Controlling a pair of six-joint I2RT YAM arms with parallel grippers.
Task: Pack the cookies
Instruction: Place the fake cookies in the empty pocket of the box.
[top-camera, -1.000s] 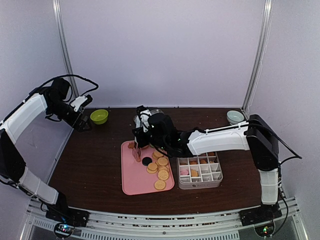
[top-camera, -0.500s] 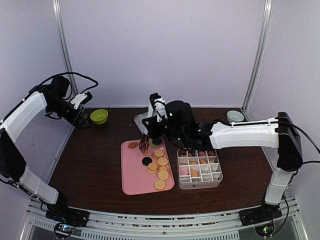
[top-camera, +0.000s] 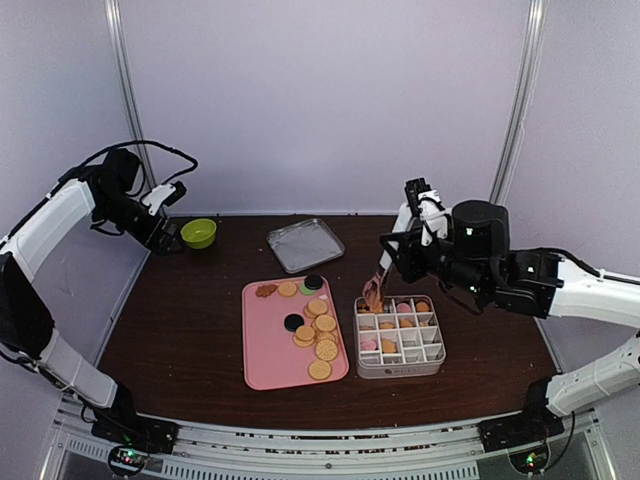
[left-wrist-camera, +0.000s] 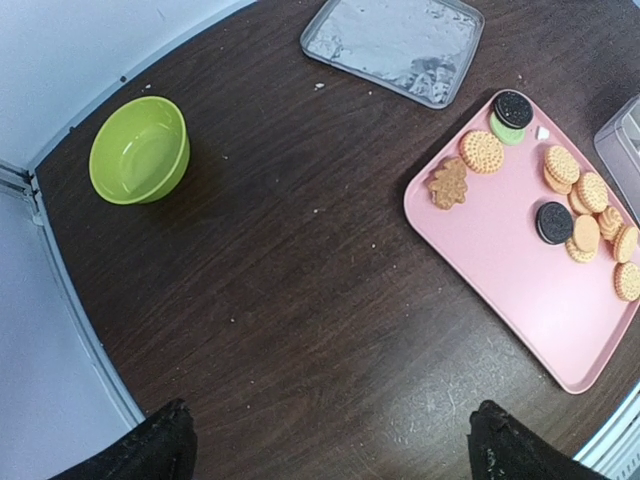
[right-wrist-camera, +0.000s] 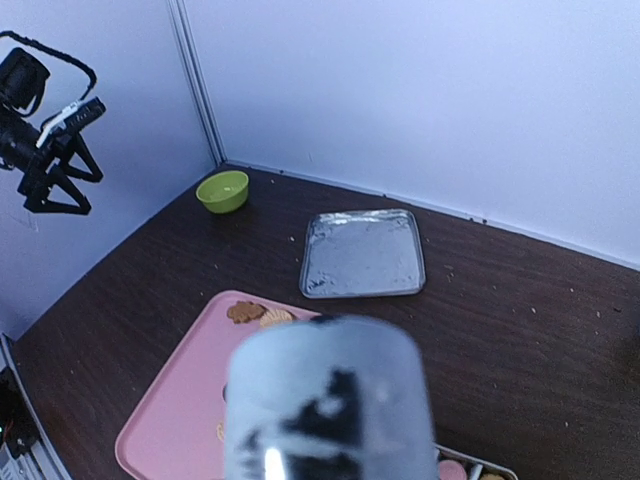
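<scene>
From above: the right hand (top-camera: 393, 243), clenched on the tongs (top-camera: 380, 272), has swung from pink tray (top-camera: 265, 350) to divided box (top-camera: 440, 355), a brown cookie (top-camera: 371, 295) pinched over its far-left corner, about ready to drop. Left wrist: the left hand (left-wrist-camera: 330, 450) is spread and empty above the worktop (left-wrist-camera: 300, 300), and the remaining cookies (left-wrist-camera: 590, 215) lie on the tray.

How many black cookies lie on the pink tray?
2. One black cookie sits at the far corner of the pink tray, touching a green round; the other black cookie lies mid-tray beside the golden cookies. Others could hide under that pile.
</scene>
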